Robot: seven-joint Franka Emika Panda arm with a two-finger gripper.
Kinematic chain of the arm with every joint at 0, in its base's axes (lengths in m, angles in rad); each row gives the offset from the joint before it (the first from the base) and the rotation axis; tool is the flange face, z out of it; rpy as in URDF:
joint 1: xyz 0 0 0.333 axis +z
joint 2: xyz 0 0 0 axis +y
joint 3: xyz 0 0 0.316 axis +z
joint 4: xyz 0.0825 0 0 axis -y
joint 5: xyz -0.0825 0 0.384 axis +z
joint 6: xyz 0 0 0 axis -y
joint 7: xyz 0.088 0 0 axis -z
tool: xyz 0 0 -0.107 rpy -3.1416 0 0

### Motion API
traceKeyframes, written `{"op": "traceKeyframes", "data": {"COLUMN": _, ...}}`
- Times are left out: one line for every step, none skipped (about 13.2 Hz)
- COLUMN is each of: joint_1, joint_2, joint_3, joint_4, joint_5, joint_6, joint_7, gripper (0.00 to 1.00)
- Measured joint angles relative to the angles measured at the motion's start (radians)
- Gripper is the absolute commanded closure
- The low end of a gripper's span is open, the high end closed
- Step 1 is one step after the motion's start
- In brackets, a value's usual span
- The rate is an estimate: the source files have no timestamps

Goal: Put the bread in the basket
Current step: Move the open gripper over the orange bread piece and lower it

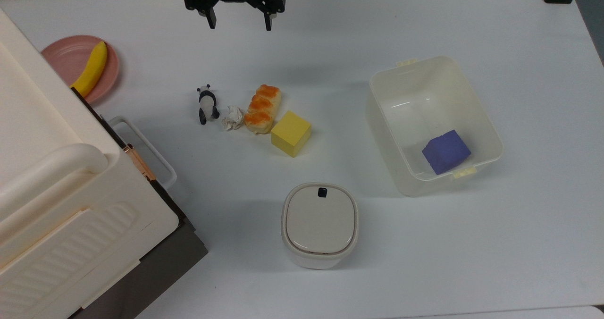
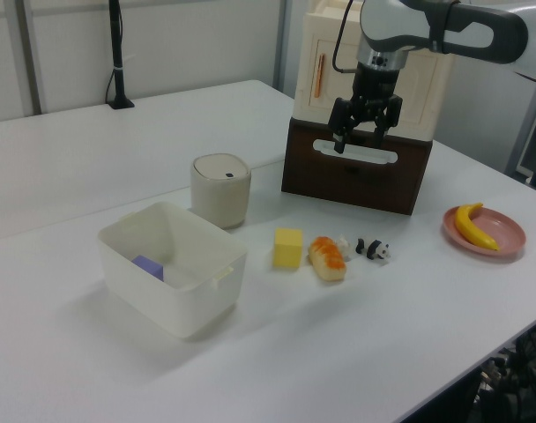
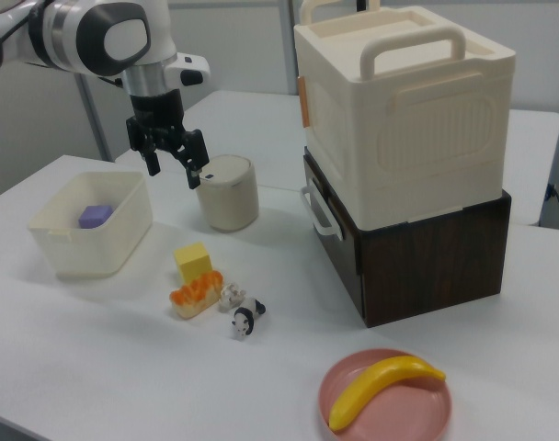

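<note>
The bread [image 1: 262, 108] [image 2: 327, 256] [image 3: 196, 294], a small loaf with glossy orange-brown bumps, lies on the white table between a crumpled paper ball and a yellow cube. The basket [image 1: 383, 121] [image 2: 197, 291] [image 3: 105, 243], a milky-white tub, stands towards the top view's right with a purple cube [image 1: 446, 151] inside. My gripper [image 1: 239, 25] [image 2: 356, 143] [image 3: 174, 175] hangs open and holds nothing, well above the table. In the top view it is beyond the bread, near the far edge.
A yellow cube [image 1: 290, 133] touches the bread's end; a paper ball [image 1: 232, 117] and a panda figure [image 1: 206, 104] lie on its other side. A lidded cream bin [image 1: 320, 224] stands nearer. A banana [image 1: 92, 69] rests on a pink plate. A cream box on a brown drawer unit [image 1: 56, 191] occupies the top view's left.
</note>
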Motion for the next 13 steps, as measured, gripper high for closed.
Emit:
{"op": "traceKeyframes", "data": {"joint_1": 0.000, "joint_2": 0.000, "joint_3": 0.000, "joint_4": 0.000, "joint_5": 0.000, "joint_6": 0.000, "joint_7": 0.000, "gripper": 0.00}}
{"op": "traceKeyframes", "data": {"joint_1": 0.000, "joint_2": 0.001, "joint_3": 0.000, "joint_4": -0.001, "joint_5": 0.000, "joint_6": 0.000, "joint_7": 0.000, "gripper": 0.00}}
{"op": "traceKeyframes", "data": {"joint_1": 0.000, "joint_2": 0.005, "joint_3": 0.001, "joint_4": -0.004, "joint_5": 0.000, "joint_6": 0.000, "joint_7": 0.000, "gripper": 0.00}}
{"op": "traceKeyframes", "data": {"joint_1": 0.001, "joint_2": 0.014, "joint_3": 0.004, "joint_4": -0.013, "joint_5": 0.000, "joint_6": 0.005, "joint_7": 0.000, "gripper": 0.00}}
{"op": "traceKeyframes", "data": {"joint_1": 0.002, "joint_2": 0.022, "joint_3": 0.009, "joint_4": -0.040, "joint_5": 0.000, "joint_6": 0.063, "joint_7": 0.000, "gripper": 0.00}}
{"op": "traceKeyframes", "data": {"joint_1": 0.003, "joint_2": 0.022, "joint_3": 0.015, "joint_4": -0.089, "joint_5": 0.000, "joint_6": 0.152, "joint_7": 0.000, "gripper": 0.00}}
{"op": "traceKeyframes", "data": {"joint_1": 0.005, "joint_2": 0.020, "joint_3": 0.018, "joint_4": -0.142, "joint_5": 0.000, "joint_6": 0.231, "joint_7": 0.000, "gripper": 0.00}}
{"op": "traceKeyframes", "data": {"joint_1": 0.005, "joint_2": 0.014, "joint_3": 0.019, "joint_4": -0.189, "joint_5": -0.002, "joint_6": 0.278, "joint_7": 0.000, "gripper": 0.00}}
{"op": "traceKeyframes", "data": {"joint_1": 0.005, "joint_2": 0.010, "joint_3": 0.019, "joint_4": -0.218, "joint_5": -0.004, "joint_6": 0.293, "joint_7": 0.000, "gripper": 0.00}}
{"op": "traceKeyframes", "data": {"joint_1": 0.005, "joint_2": 0.004, "joint_3": 0.019, "joint_4": -0.264, "joint_5": -0.008, "joint_6": 0.309, "joint_7": 0.000, "gripper": 0.00}}
{"op": "traceKeyframes", "data": {"joint_1": 0.005, "joint_2": 0.002, "joint_3": 0.019, "joint_4": -0.303, "joint_5": -0.009, "joint_6": 0.318, "joint_7": 0.000, "gripper": 0.00}}
{"op": "traceKeyframes", "data": {"joint_1": 0.004, "joint_2": 0.001, "joint_3": 0.018, "joint_4": -0.333, "joint_5": -0.009, "joint_6": 0.319, "joint_7": 0.000, "gripper": 0.00}}
{"op": "traceKeyframes", "data": {"joint_1": 0.003, "joint_2": 0.001, "joint_3": 0.018, "joint_4": -0.348, "joint_5": -0.009, "joint_6": 0.319, "joint_7": 0.000, "gripper": 0.00}}
